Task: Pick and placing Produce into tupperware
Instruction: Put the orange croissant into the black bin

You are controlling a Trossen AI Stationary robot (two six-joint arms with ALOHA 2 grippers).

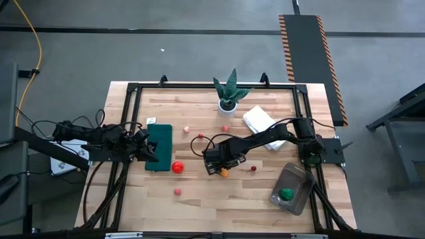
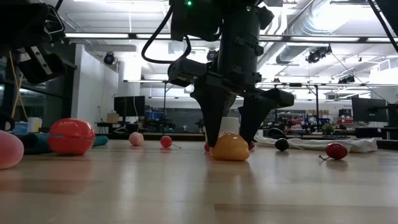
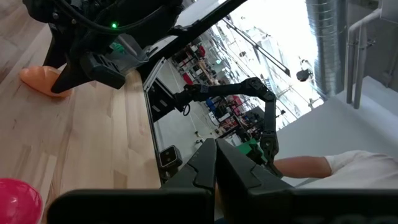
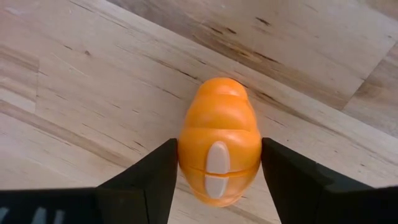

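Wooden bench (image 1: 199,206) carries everything. Dark green mat (image 1: 159,147) lies right under the left end effector (image 1: 149,151), which idles at the bench's left side, fingers pressed together, nothing in them. Tupperware (image 1: 292,188) sits at the bench's front right corner, well away from the right end effector (image 1: 223,170), with one green piece (image 1: 286,194) inside. Folded white cloth (image 1: 258,120) lies beyond the right arm, spiky plant in a white pot (image 1: 229,93) further back. Right end effector is down at bench level mid-bench, fingers (image 4: 149,180) straddling an orange fruit (image 4: 219,149), one on each side, at or just off its flanks; can't tell if they actually pinch it. The fruit rests on the wood. Big red tomato-sized piece (image 1: 177,167) lies to that end effector's left, near the mat. Pink piece (image 1: 178,192) sits nearer the front edge, a small dark red one (image 1: 253,168) well to its right and further back, more small red and pink bits (image 1: 200,135) behind it.
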